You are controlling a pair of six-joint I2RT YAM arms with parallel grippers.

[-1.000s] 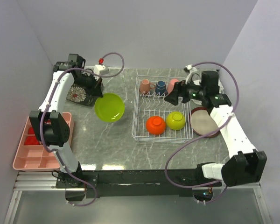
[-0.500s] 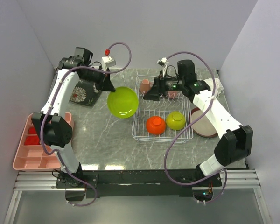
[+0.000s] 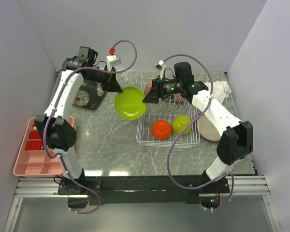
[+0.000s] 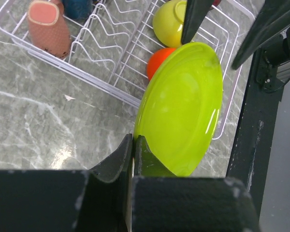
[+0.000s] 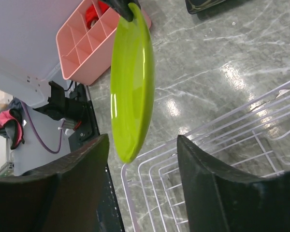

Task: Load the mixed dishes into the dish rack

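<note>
My left gripper (image 3: 117,88) is shut on the rim of the lime green plate (image 3: 130,102) and holds it tilted in the air at the left edge of the white wire dish rack (image 3: 168,142); the plate also shows in the left wrist view (image 4: 183,106) and in the right wrist view (image 5: 131,87). My right gripper (image 3: 149,98) is open, its fingertips (image 5: 87,154) close to the plate's right rim, not touching. In the rack sit an orange bowl (image 3: 161,129), a lime green bowl (image 3: 181,124) and a salmon cup (image 4: 47,26). A brown round plate (image 3: 210,130) lies right of the rack. The black floral plate (image 3: 85,95) lies at the back left.
A pink divided tray (image 3: 36,154) with red items sits at the table's left edge. A white cloth rag (image 3: 220,90) lies at the back right. Purple cables loop over both arms. A dark navy cup (image 4: 77,7) stands beside the salmon cup.
My left gripper has carried the lime green plate rightward from beside the floral plate to the rack's left edge. My right arm has swung left across the rack toward the plate.
</note>
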